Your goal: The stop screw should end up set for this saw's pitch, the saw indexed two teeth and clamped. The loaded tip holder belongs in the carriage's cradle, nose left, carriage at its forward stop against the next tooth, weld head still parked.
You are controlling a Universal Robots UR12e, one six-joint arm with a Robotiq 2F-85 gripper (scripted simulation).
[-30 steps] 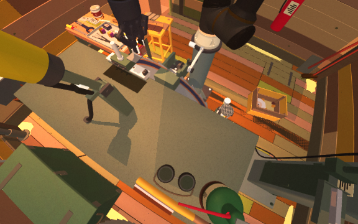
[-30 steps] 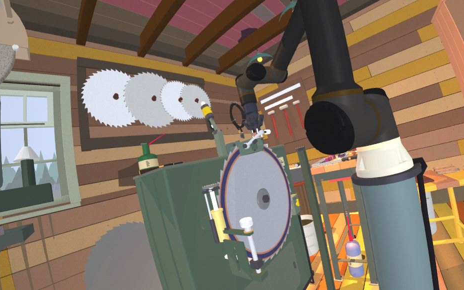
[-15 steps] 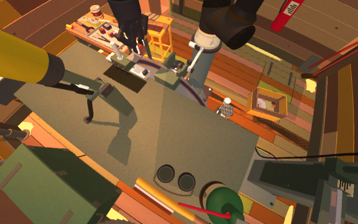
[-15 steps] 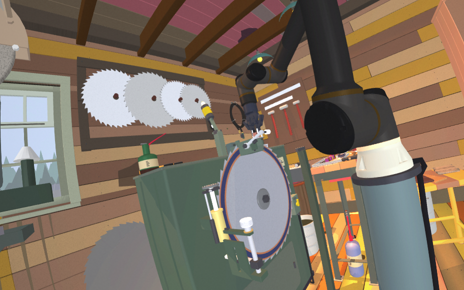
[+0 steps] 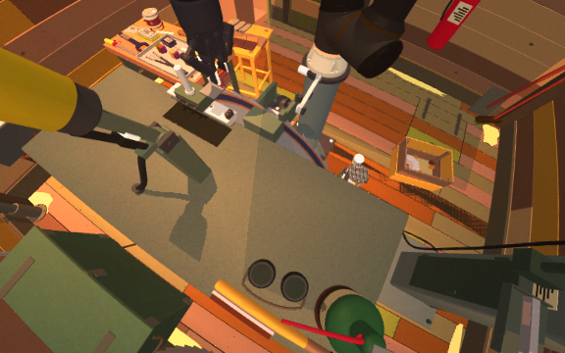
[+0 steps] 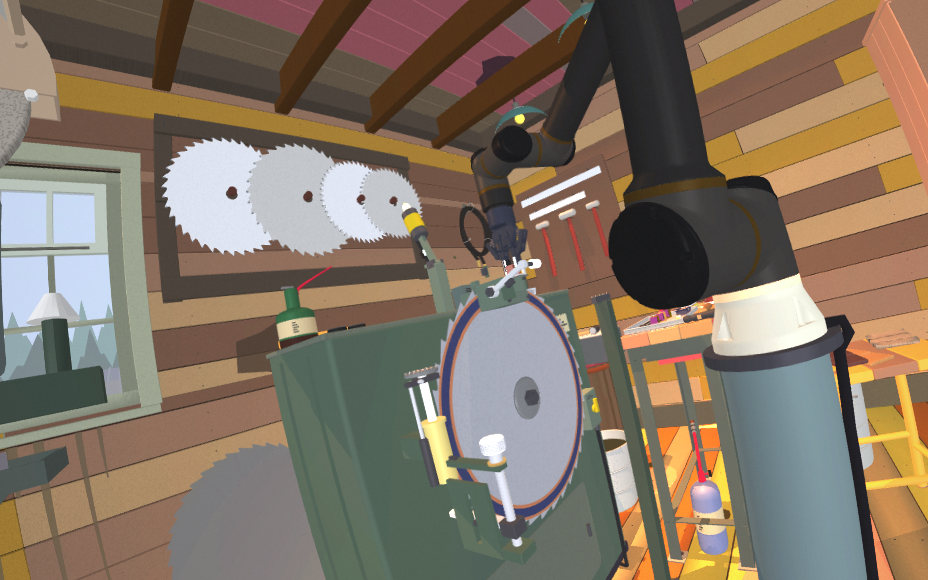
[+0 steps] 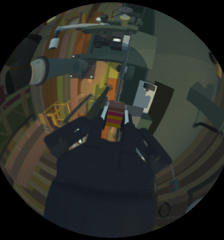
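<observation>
I hold the tip holder [image 7: 114, 114], a small block striped red and yellow, in my closed gripper [image 7: 114, 120] [image 5: 212, 66] [image 6: 506, 254]. It hangs just above the grey carriage [image 5: 214, 100] on top of the green machine. The big saw blade [image 6: 514, 400] stands on edge below it, its top teeth right under the carriage. A white-knobbed lever [image 5: 184, 78] rises to the carriage's left. The yellow weld head [image 5: 22, 93] sits off to the left on its green arm [image 5: 165, 147]. The white-knobbed stop screw [image 6: 500, 490] stands low on the machine's front face.
The machine's flat green top [image 5: 243, 196] spreads out in front of the carriage. The arm's grey pedestal [image 6: 778, 462] stands to the right of the blade. A tool tray [image 5: 160, 46] and a yellow stool [image 5: 253, 61] lie behind. Two dark round sockets [image 5: 277, 279] sit near the front edge.
</observation>
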